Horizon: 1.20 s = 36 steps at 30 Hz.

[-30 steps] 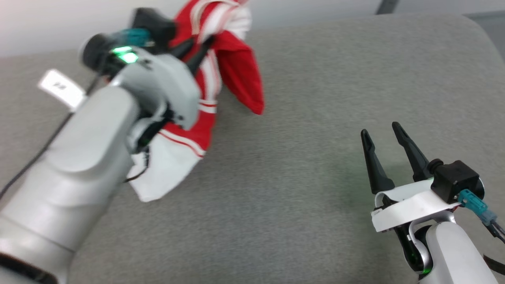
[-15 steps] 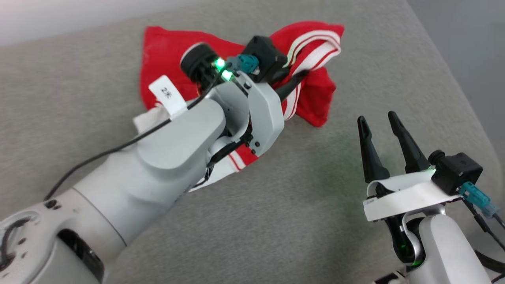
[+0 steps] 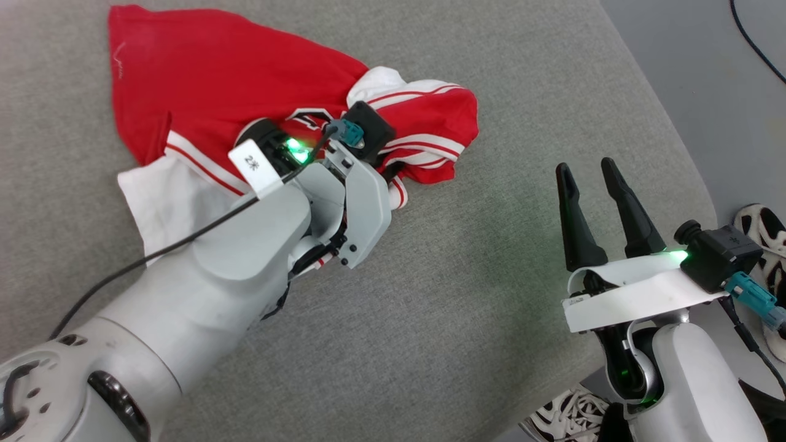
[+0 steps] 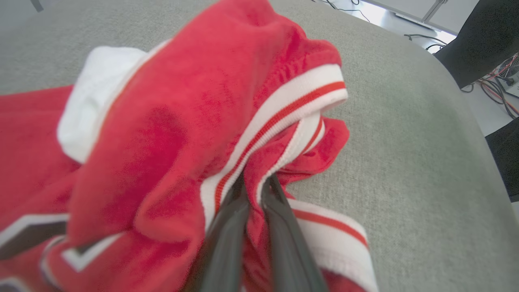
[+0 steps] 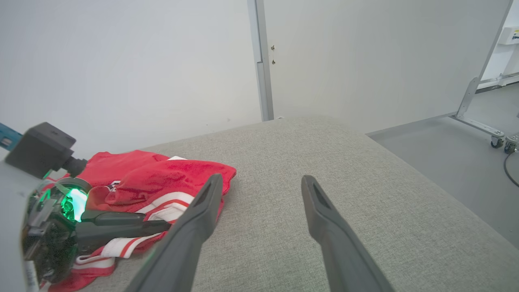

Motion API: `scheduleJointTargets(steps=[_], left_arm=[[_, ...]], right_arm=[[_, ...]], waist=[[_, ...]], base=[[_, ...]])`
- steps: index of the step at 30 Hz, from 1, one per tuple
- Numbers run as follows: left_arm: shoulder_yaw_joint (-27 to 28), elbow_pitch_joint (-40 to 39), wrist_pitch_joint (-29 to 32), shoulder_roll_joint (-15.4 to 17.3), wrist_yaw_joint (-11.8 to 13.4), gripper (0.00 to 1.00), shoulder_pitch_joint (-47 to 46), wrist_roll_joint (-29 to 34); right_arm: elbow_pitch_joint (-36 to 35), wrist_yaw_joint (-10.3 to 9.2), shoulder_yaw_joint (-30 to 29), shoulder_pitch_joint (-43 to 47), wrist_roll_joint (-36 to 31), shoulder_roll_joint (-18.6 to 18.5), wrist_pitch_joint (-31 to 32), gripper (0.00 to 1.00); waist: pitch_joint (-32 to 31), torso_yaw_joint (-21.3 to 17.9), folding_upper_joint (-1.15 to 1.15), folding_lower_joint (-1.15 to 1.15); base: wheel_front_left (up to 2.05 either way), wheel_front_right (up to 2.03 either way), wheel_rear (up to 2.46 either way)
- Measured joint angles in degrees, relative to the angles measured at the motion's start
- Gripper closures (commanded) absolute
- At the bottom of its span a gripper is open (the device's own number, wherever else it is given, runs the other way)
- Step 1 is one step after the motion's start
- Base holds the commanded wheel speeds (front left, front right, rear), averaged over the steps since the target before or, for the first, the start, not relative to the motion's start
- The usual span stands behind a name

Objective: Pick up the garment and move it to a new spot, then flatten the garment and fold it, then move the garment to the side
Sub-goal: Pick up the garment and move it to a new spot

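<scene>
Plainly, the left gripper (image 4: 254,185) has its two dark fingers (image 4: 227,235) pressed almost together, pinching a fold of the red-and-white striped trim of the garment (image 3: 202,80). This jersey lies on the grey cushion (image 3: 466,319), in its far half. The red body spreads flat toward the cushion's far left and one white sleeve (image 3: 159,202) trails toward its near left. The pinched end is bunched up closest to the cushion's rounded right corner. So the long axis runs slantwise across the cushion, from far left to the heap at the held end, and that heap with its striped trim points toward the cushion's right edge.

The right gripper (image 3: 586,167) hangs over the cushion's near right edge, fingers spread wide, holding nothing, well apart from the cloth. From it the jersey lies to the left and farther in over the cushion. The left arm is much the nearer, being already on the cloth. I judge the placing about done and the flattening next. That would call for opening the bunched end out along this axis, likely with the right gripper reaching left for the heap's free edge.
</scene>
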Motion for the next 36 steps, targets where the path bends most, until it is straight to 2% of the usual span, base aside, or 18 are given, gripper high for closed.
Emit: scheduleJointTargets(steps=[6,7,9,10,13,19,24,28,31,36], left_arm=[[0.44,1.23,0.98,0.44,-0.21,0.98,-0.17,0.69],[0.44,1.44,1.03,0.43,-0.24,0.86,-0.18,0.52],[0.42,1.54,1.23,0.47,-0.25,0.45,-0.13,0.2],[0.41,1.42,1.55,0.6,-0.24,0.0,-0.05,0.11],[0.23,-0.32,1.46,1.08,-0.23,0.0,0.83,-1.29],[-0.3,-3.92,-5.09,1.88,-0.16,0.0,1.84,-4.12],[-0.09,-7.83,-12.48,1.16,-0.13,0.0,1.93,-9.44],[-0.02,-10.29,-15.97,1.42,-0.13,0.0,4.03,-12.7],[0.38,-9.31,-18.09,2.88,-0.13,0.0,7.56,-14.07],[5.26,-6.32,-19.37,4.04,-0.12,0.0,15.92,-16.18]], right_arm=[[-0.31,0.0,-0.71,-0.05,0.35,0.01,0.0,0.0],[-0.29,0.0,-0.76,-0.05,0.35,0.01,0.0,0.0],[-0.19,0.0,-0.67,-0.06,0.33,0.01,-0.01,0.0],[-0.02,0.0,-0.45,-0.07,0.3,0.01,-0.01,0.0],[0.6,0.0,-0.35,-0.02,-0.79,0.08,0.0,0.0],[1.59,0.0,-2.13,1.24,-5.25,0.1,0.0,0.0],[2.15,0.0,-3.08,1.98,-8.73,-0.19,0.0,0.0],[2.54,0.0,-3.72,2.38,-10.32,-1.78,0.0,0.0],[2.96,0.0,-4.33,3.58,-10.9,-2.98,0.0,0.0],[3.44,0.0,-5.97,5.36,-11.33,-5.3,0.0,0.0]], waist=[[1.36,-1.13,0.0,0.0],[1.31,-1.16,0.0,0.0],[0.98,-1.15,0.0,0.0],[0.73,-1.14,0.0,0.0],[-0.31,-0.9,0.0,0.0],[-2.19,2.52,0.0,0.0],[-4.64,7.1,0.0,0.0],[-6.94,11.05,0.0,0.0],[-8.77,13.93,0.0,0.0],[-11.6,18.68,0.0,0.0]], base=[[0.0,0.0,0.0],[0.0,0.0,0.0],[0.0,0.0,0.0],[0.0,0.0,0.0],[0.0,0.0,0.0],[0.0,0.0,0.0],[0.0,0.0,0.0],[0.0,0.0,0.0],[0.0,0.0,0.0],[0.0,0.0,0.0]])
